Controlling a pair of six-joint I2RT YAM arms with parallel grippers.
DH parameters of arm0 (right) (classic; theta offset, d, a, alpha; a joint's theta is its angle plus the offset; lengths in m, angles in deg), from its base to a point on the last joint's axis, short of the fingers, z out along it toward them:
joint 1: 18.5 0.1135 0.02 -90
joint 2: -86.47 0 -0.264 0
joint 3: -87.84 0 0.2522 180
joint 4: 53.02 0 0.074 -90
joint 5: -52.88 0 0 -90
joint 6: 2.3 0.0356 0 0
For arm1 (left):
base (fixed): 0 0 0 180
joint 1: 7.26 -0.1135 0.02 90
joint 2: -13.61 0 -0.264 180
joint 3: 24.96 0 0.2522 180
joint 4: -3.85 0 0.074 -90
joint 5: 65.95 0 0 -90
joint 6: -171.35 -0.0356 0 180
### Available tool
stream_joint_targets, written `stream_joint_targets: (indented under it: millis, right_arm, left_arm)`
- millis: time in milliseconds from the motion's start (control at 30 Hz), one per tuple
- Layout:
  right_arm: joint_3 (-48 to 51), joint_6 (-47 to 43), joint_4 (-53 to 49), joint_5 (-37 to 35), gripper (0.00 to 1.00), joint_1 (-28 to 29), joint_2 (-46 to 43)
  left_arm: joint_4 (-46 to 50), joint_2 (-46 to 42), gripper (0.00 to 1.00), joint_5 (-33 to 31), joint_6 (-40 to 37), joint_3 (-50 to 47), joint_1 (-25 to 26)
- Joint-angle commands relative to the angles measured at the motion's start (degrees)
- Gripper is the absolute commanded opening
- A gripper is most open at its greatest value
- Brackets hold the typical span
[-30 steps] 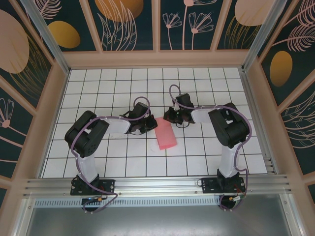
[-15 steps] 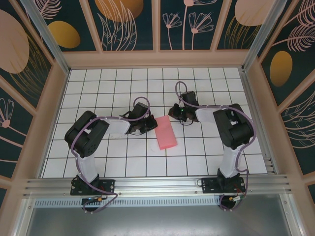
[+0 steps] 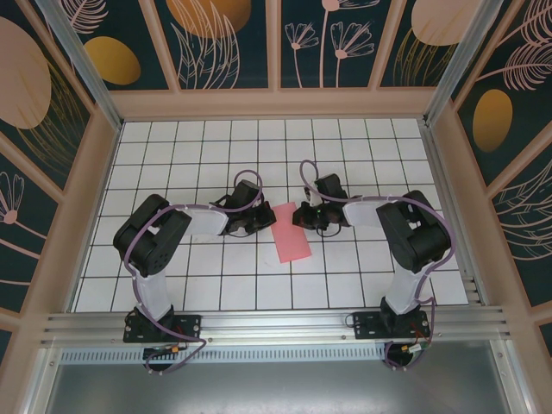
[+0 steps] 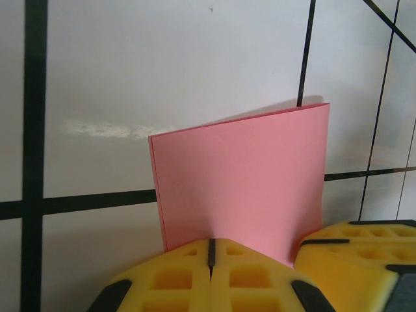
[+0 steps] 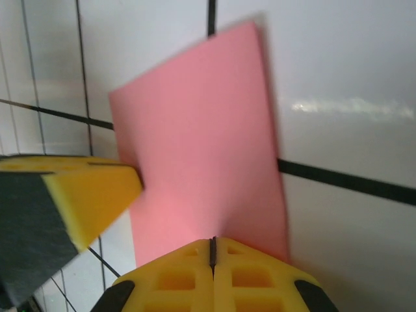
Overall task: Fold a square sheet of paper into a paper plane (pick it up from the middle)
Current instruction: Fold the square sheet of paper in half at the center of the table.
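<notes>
Paper [image 3: 291, 231] lies folded in half on the tiles between the arms. Left gripper [image 4: 210, 250] and right gripper [image 5: 212, 250] are both fully closed, gripping nothing, tips resting on one end. Push unevenly and it probably slides or the crease skews.

Pink-red square sheet of paper [image 3: 291, 233], a narrow doubled-over rectangle, flat, askew, middle of the white-tiled table [image 3: 172, 164].

left arm [image 3: 159, 243] elbow bent, forearm reaching inward, right arm [image 3: 412, 235] mirroring it, both wrists low, left gripper [image 3: 264, 224] jaws closed, yellow pads pressed together, right gripper [image 3: 299, 217] closed likewise, the two tips facing each other, near, tips not touching
</notes>
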Motion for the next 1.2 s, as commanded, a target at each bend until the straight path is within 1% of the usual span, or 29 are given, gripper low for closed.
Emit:
stream_joint_targets:
  millis: [0, 200, 467, 667, 833, 967, 1000, 1067, 1100, 1167]
  right_arm:
    - [2.1, -2.7, -3.0, 0.8, 0.00, -0.4, 0.5]
    - [6.1, -4.8, -5.5, -0.1, 0.00, -1.0, -1.9]
    - [9.5, -5.1, -6.7, 2.6, 0.00, -0.5, -6.8]
    - [12.5, -5.7, -8.5, 2.9, 0.00, -0.2, -10.1]
    - [12.1, -5.7, -9.3, 2.8, 0.01, 0.4, -13.1]
    - [10.6, -3.7, -8.1, 0.8, 0.02, 2.5, -14.7]
    - [10.5, -2.9, -7.6, -0.1, 0.02, 2.6, -14.8]
    - [10.9, -1.2, -6.6, -2.6, 0.02, 5.1, -15.1]
    - [11.1, -0.4, -6.0, -3.8, 0.02, 5.9, -15.2]
    - [11.6, 1.1, -5.3, -6.0, 0.02, 7.1, -15.1]
  left_arm:
    - [15.0, 6.8, 0.04, -8.8, -1.4, -4.2, 0.0]
    - [15.0, 6.6, 0.04, -9.0, -1.4, -4.0, -0.1]
    - [15.6, 6.1, 0.04, -9.1, -1.8, -3.3, 0.0]
    - [15.6, 6.3, 0.04, -9.0, -1.8, -3.4, -0.1]
    - [15.2, 5.2, 0.05, -8.3, -2.5, -2.7, -0.1]
    - [16.3, 1.8, 0.11, -7.5, -5.2, 0.9, -0.1]
    - [16.9, 0.7, 0.13, -7.3, -6.1, 2.3, 0.0]
    - [18.3, -1.4, 0.18, -7.5, -7.5, 4.4, -0.1]
    - [19.1, -2.5, 0.21, -7.8, -8.0, 7.1, -0.1]
    - [20.5, -4.1, 0.27, -9.0, -8.6, 8.8, 0.0]
